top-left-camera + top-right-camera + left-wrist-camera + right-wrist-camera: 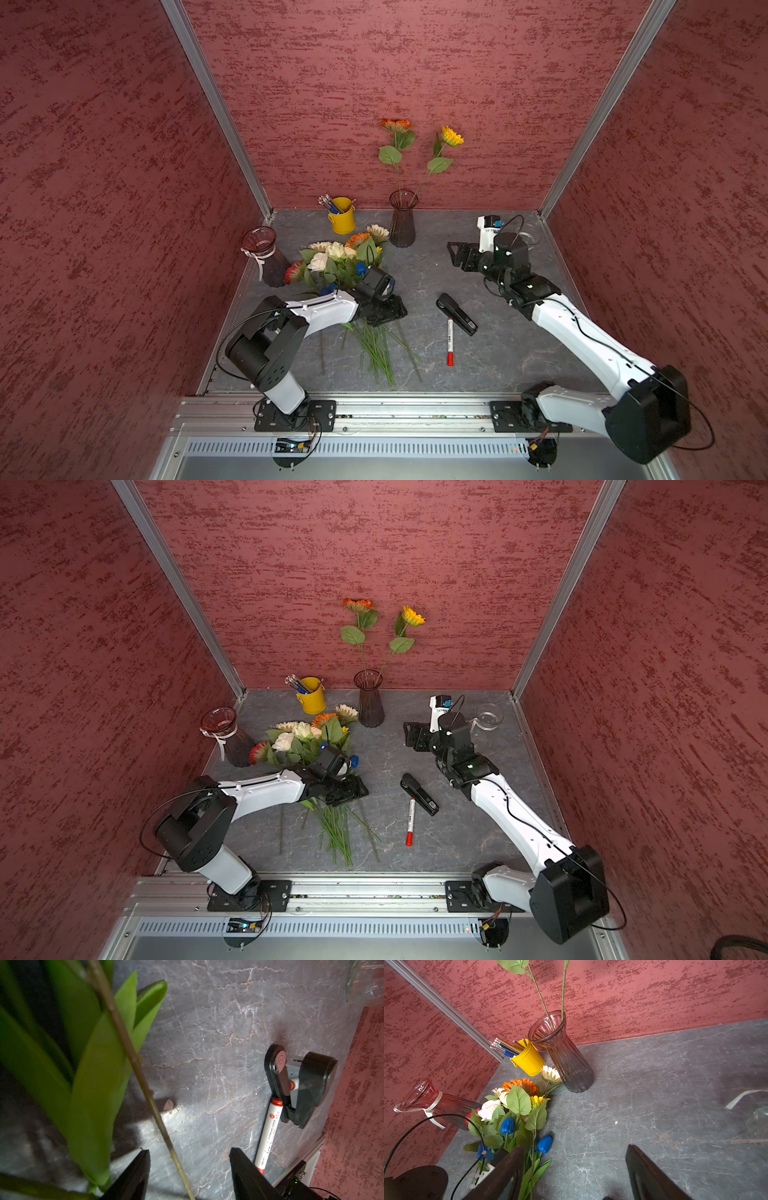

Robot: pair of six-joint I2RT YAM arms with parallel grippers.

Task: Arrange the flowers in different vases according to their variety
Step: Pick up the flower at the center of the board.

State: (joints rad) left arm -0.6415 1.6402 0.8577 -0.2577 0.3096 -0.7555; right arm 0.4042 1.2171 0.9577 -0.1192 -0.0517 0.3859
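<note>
A pile of flowers [338, 259] lies left of centre: cream roses, sunflowers and blue tulips, with the stems [376, 353] fanning toward the front. My left gripper [386, 311] is down on the stems. In the left wrist view it [189, 1150] is open, with one thin stem [145, 1093] passing between the jaws and touching neither. The ribbed vase [402, 224] at the back holds an orange sunflower [395, 124] and a yellow one [451, 136]. The flared ribboned vase [266, 257] stands far left and the small clear vase [488, 717] back right. My right gripper [455, 253] [575, 1147] hovers open and empty.
A yellow pen cup [342, 216] stands at the back between the two dark vases. A black stapler [456, 313] and a red marker [450, 341] lie mid-table, right of the stems. Red walls close in on three sides.
</note>
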